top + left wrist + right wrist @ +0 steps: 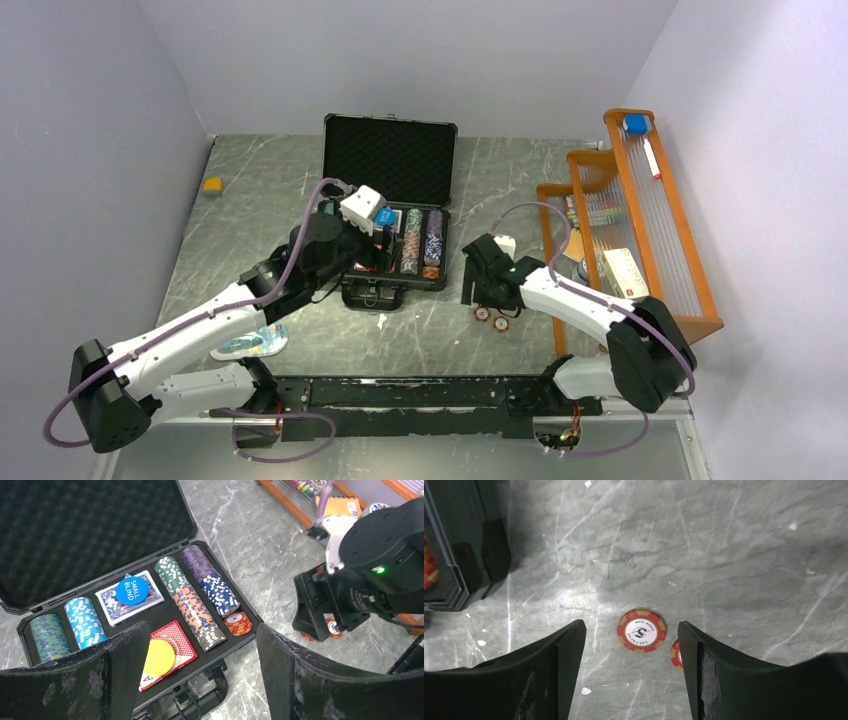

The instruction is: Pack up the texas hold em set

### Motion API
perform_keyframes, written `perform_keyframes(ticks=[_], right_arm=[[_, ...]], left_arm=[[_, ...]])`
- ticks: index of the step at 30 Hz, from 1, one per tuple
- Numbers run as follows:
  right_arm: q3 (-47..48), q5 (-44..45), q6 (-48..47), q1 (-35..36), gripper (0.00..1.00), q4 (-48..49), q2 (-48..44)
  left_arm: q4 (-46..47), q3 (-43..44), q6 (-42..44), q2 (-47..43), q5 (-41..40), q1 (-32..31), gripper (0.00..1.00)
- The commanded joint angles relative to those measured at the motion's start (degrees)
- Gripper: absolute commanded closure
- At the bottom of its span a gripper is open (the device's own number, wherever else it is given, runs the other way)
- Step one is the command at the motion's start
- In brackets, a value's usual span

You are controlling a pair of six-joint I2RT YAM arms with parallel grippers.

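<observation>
Loose chip (pixel 642 630) first: red with pale stripes and a white printed centre, lying flat on the grey marbled table (pixel 734 555). It sits right between the fingers of the right claw (pixel 631 626), nearer the right-hand finger, and from the wrist camera it touches neither one. That claw is spread wide and grips nothing. A second chip (pixel 675 655) of the same colours peeks out just beside the first, half hidden behind the right-hand finger. In the overhead view both chips lie on the table just off the briefcase's right front corner.

Now the briefcase (pixel 390 160) itself: black, lid up with its foam lining showing, at the middle of the table. Inside, two long chip rows (pixel 192 602) lie on their sides at the right, and a short red stack (pixel 237 623) sits at the near end of the outer row. At the left end are a teal stack (pixel 47 637) and a light blue one (pixel 85 622).

Between them, a blue disc (pixel 132 590) reading SMALL BLIND rests on the blue deck (pixel 107 600). A yellow disc (pixel 159 657) rests on the red deck (pixel 179 632).

The left claw (pixel 202 629) hangs over the case's front edge, fingers well apart and empty, with the yellow disc just inside its left finger.

The orange rack (pixel 690 270) stands at the table's right side.
</observation>
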Motion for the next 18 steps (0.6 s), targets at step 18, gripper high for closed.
perform_keyframes(ticks=[18], right_arm=[[1.39,-0.09,-1.47,1.99,0.43,-3.06,10.37]], left_arm=[[0.82,-1.52,-1.95,-4.02,-3.05,0.19,0.17]])
